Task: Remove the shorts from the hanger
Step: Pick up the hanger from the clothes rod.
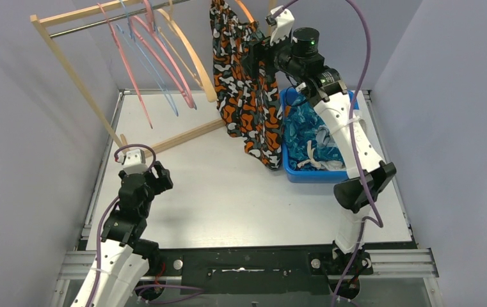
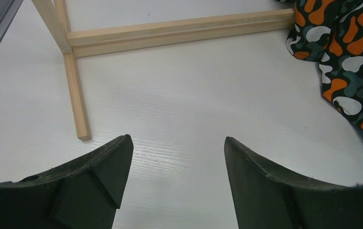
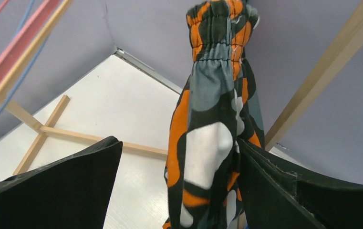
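Note:
The orange-black-white camouflage shorts [image 1: 244, 89] hang from an orange hanger [image 1: 246, 9] on the rack's rail, their hem reaching the table. My right gripper [image 1: 255, 56] is raised to the upper part of the shorts and is open. In the right wrist view the shorts [image 3: 208, 143] hang between the fingers of the right gripper [image 3: 179, 143], against the right finger [image 3: 284, 191] and apart from the left one. My left gripper [image 1: 157, 176] is open and empty, low over the table at the near left. In its view the left gripper [image 2: 178, 138] points towards bare table.
A wooden rack [image 1: 74, 77] stands at the back left, its base bar [image 2: 179, 31] lying on the table. Several empty pink, blue and wooden hangers [image 1: 164, 57] hang on its rail. A blue bin [image 1: 317, 174] at the back right holds teal-patterned and white fabric [image 1: 304, 131].

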